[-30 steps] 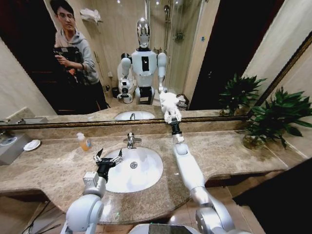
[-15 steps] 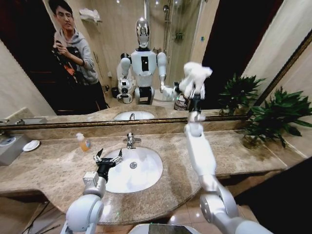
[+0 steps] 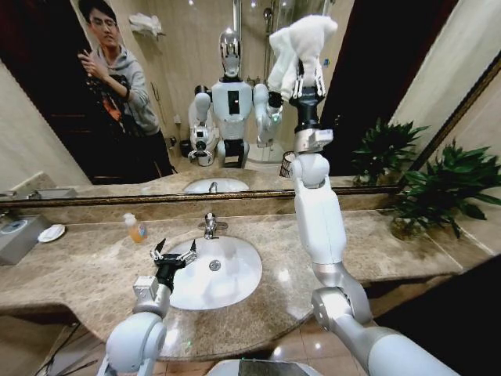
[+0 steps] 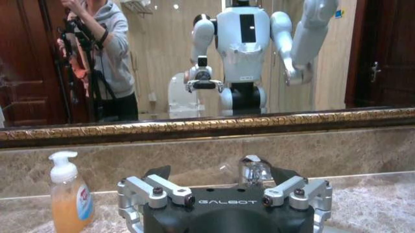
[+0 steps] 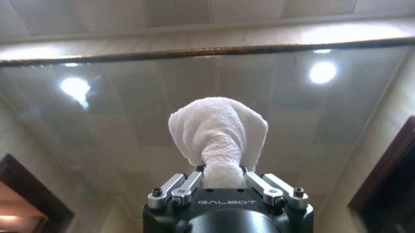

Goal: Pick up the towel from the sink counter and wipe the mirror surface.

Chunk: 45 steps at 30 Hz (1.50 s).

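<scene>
Head view: my right end effector clenches towel high against mirror; pickup done, wiping not yet begun. Left end effector released over basin.

Right upper arm hangs down from the shoulder, elbow sharply bent, forearm vertical, wrist in line with it. Right gripper points up, high in the head view, fingers clamped together on a bunched white towel. In the right wrist view the right gripper's fingers pinch in tight around the cloth's twisted neck, the rest of it standing up past the tips.

Left arm is low, elbow bent, forearm reaching forward and slightly down. Left gripper sits level, pointing forward, fingers spread wide with nothing between them. The left wrist view confirms: both finger pairs splayed to either side of the palm.
</scene>
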Available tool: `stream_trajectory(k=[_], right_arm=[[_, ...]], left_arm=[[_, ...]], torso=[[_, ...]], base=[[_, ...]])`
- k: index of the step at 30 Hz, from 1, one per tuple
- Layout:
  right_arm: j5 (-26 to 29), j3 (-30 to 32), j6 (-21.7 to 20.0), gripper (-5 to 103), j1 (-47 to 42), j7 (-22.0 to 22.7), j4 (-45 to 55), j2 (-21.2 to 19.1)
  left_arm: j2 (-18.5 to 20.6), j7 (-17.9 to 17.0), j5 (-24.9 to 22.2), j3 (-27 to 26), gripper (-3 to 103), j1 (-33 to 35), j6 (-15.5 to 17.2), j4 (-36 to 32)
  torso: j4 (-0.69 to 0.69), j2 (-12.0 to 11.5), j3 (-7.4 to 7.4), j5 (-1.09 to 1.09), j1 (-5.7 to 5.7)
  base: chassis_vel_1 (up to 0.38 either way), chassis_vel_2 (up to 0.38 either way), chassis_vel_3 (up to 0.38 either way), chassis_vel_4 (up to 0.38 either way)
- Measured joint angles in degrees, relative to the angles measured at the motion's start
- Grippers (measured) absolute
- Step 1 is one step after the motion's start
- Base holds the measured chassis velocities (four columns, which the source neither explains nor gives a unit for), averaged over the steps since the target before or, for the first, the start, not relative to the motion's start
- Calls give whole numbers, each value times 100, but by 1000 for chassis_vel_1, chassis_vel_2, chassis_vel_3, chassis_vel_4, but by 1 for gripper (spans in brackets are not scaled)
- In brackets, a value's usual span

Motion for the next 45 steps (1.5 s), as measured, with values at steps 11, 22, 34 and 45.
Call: stream_trajectory(k=[11,22,34,45], right_arm=[[120,-117,-313,19,172,-101,220,-18],[-151,35,-399,19,-383,174,1228,-41],[191,46,-726,19,-1293,93,2225,-438],[194,-3,-616,19,-1418,96,2223,-414]], left_arm=[[0,0,0,0,100,1,0,0],[-1,-1,0,0,100,-1,0,0],[0,0,0,0,100,1,0,0],[0,0,0,0,100,-1,0,0]], torso=[[1,0,0,1,-1],[5,-4,3,3,9],[3,2,-2,-1,-4],[0,-2,1,1,4]], base=[[-73,78,75,-89],[-135,163,131,-154],[26,-37,-33,32],[31,-32,-30,26]])
